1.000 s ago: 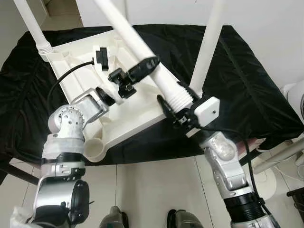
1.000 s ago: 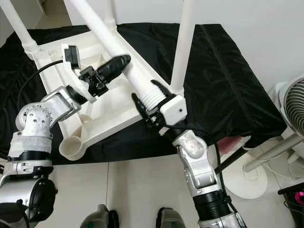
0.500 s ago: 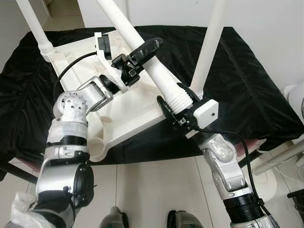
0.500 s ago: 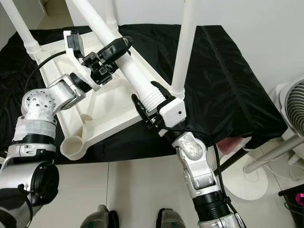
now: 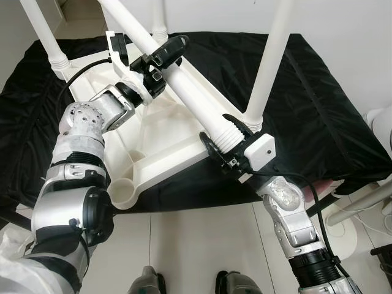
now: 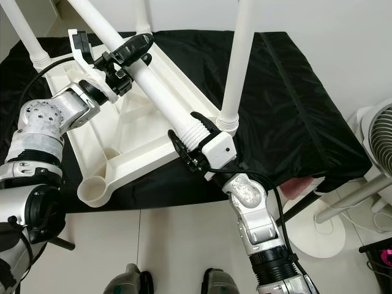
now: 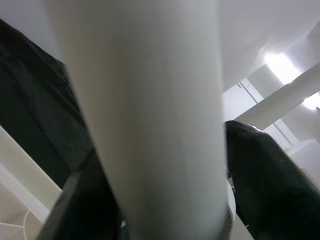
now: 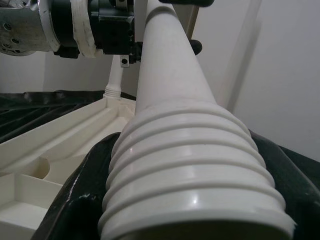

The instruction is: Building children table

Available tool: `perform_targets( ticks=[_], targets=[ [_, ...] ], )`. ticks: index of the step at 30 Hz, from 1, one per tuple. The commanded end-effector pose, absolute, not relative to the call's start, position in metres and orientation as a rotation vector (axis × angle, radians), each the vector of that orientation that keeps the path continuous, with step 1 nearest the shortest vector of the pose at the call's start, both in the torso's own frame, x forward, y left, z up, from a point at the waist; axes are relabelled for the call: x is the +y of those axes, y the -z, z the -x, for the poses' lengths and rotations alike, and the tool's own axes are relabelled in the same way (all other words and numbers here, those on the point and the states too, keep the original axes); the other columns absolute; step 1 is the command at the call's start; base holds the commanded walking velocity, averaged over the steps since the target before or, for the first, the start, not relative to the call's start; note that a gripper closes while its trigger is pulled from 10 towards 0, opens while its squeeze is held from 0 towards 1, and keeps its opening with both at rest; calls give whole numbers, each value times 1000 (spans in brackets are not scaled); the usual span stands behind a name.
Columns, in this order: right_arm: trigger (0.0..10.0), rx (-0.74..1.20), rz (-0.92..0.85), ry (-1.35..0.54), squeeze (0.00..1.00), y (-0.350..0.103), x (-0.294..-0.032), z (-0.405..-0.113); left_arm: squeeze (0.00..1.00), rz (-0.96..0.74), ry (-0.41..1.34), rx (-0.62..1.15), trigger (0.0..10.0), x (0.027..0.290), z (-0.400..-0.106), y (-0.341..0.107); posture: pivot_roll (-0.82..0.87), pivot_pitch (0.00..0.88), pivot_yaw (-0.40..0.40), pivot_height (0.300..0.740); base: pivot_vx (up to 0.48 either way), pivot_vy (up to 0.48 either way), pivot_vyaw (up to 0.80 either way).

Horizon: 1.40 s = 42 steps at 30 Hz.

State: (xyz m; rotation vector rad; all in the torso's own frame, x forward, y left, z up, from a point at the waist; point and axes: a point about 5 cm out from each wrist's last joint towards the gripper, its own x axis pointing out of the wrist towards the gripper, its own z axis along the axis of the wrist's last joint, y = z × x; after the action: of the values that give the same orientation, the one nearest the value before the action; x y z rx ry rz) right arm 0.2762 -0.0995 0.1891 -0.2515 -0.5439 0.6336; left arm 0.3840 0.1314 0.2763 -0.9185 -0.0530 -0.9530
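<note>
A white children's table top [image 5: 165,131] lies upside down on a black cloth. Three white legs stand upright in its corners: far left [image 5: 40,30], far middle [image 5: 159,15] and right [image 5: 269,61]. A loose white leg [image 5: 184,86] slants across the top, its ribbed screw end [image 8: 190,165] low and nearest me. My right gripper [image 5: 223,144] is shut on that ribbed end. My left gripper [image 5: 160,58] is shut on the leg higher up the shaft, a black finger [image 7: 265,175] on each side. The round corner socket [image 5: 122,193] at the near left holds nothing.
The black cloth [image 5: 306,104] covers a low table that ends just before my feet [image 5: 147,283]. A white fan [image 6: 380,147] and its round base [image 6: 318,229] stand on the tiled floor to the right. A white wall rises behind.
My left gripper has slid farther up the loose leg, away and to the left. The leg's upper end has swung left; the ribbed end stays in my right gripper, slightly lower.
</note>
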Motion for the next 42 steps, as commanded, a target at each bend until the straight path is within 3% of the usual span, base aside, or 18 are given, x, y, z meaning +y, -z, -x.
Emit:
perform_targets(
  ticks=[1, 6, 7, 8, 9, 14, 15, 20, 21, 25, 31, 42],
  targets=[
    [10000, -527, 254, -639, 0, -186, -99, -278, 0, 900, 1013, -85, 0, 127, -382, -285, -57, 71, 63, 740, 0, 0, 0],
    [10000, -519, 241, -633, 0, -185, -99, -281, 0, 915, 1015, -77, 0, 125, -384, -283, -57, 59, 63, 740, 0, 0, 0],
    [10000, -515, 232, -627, 573, -185, -100, -282, 0, 922, 1010, -75, 0, 125, -384, -282, -57, 59, 63, 740, 0, 0, 0],
    [10000, -515, 232, -627, 573, -185, -100, -282, 0, 922, 1010, -75, 0, 125, -384, -282, -57, 59, 63, 740, 0, 0, 0],
    [10000, -507, 208, -627, 1000, -185, -100, -283, 0, 928, 1006, -74, 0, 124, -385, -282, -56, 58, 63, 740, 0, 0, 0],
    [10000, -506, 191, -624, 1000, -185, -101, -284, 0, 922, 993, -69, 0, 124, -386, -281, -56, 54, 63, 740, 0, 0, 0],
    [10000, -505, 180, -604, 1000, -185, -103, -286, 0, 925, 996, -70, 10000, 125, -386, -282, -53, 51, 61, 740, 0, 0, 0],
    [10000, -480, 152, -538, 1000, -183, -108, -290, 0, 882, 960, -102, 10000, 132, -387, -287, -50, 44, 57, 740, 0, 0, 0],
    [10000, -457, 160, -489, 0, -182, -112, -294, 0, 843, 928, -133, 10000, 137, -388, -290, -49, 45, 57, 740, 0, 0, 0],
    [10000, -394, 216, -396, 0, -179, -124, -302, 0, 769, 830, -180, 10000, 155, -391, -292, -57, 40, 64, 740, 0, 0, 0],
    [10000, -345, 202, -382, 0, -176, -131, -303, 0, 711, 780, -202, 10000, 160, -390, -292, -60, 36, 59, 740, 0, 0, 0],
    [10000, -341, 239, -388, 0, -180, -126, -309, 0, 390, 680, -239, 10000, 132, -385, -285, -61, 6, 72, 740, 0, 0, 0]
  ],
)
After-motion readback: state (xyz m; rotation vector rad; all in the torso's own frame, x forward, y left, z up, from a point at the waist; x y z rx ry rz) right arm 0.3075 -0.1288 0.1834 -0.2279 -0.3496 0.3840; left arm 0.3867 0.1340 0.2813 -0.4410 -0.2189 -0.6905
